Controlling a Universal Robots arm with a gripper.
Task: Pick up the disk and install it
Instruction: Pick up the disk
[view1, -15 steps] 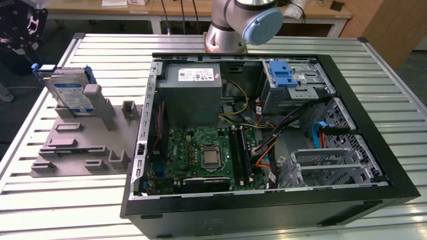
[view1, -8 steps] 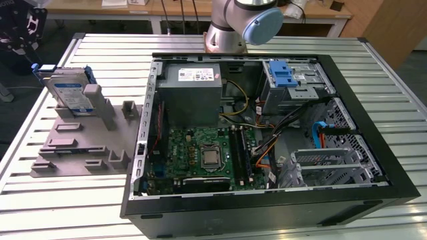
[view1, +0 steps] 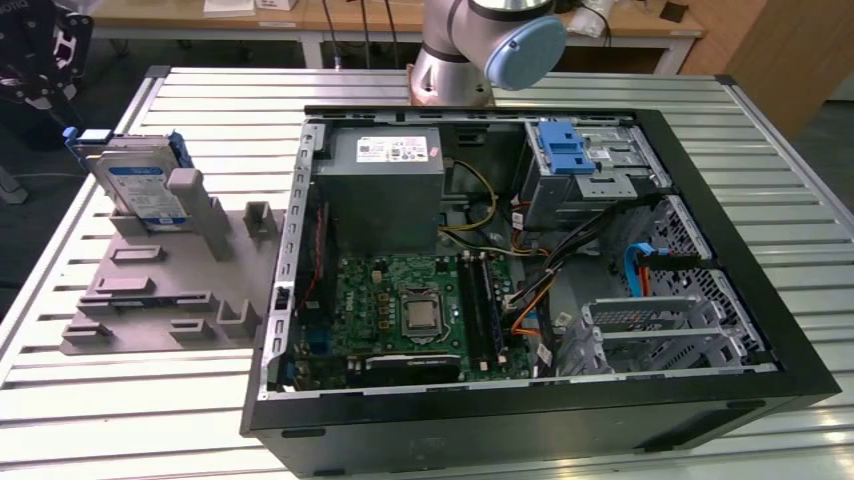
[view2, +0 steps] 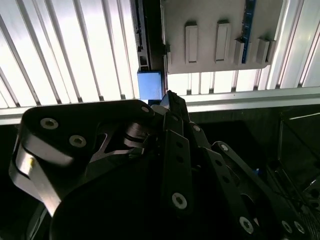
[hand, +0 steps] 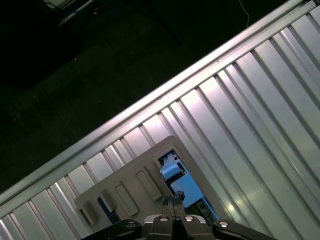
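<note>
Disk (view1: 140, 185) stands on edge in a slot of the grey holder (view1: 147, 290). The holder sits on the table (view1: 120, 420) at the exterior view's left, beside the open computer case (view1: 534, 440). Standing upright leaves the disk's top edge and blue bracket exposed, likely so a claw can take it from above. The gripper (hand: 173, 201) hovers near the disk without touching it, fingers together, holding nothing. In both wrist views the gripper's body covers part of the disk, and the slot hides its lower edge.

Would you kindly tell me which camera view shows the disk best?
The exterior view: the disk stands upright in the grey holder, its labelled face visible. The first wrist view shows its blue top from above; the second wrist view, a blue corner.
</note>
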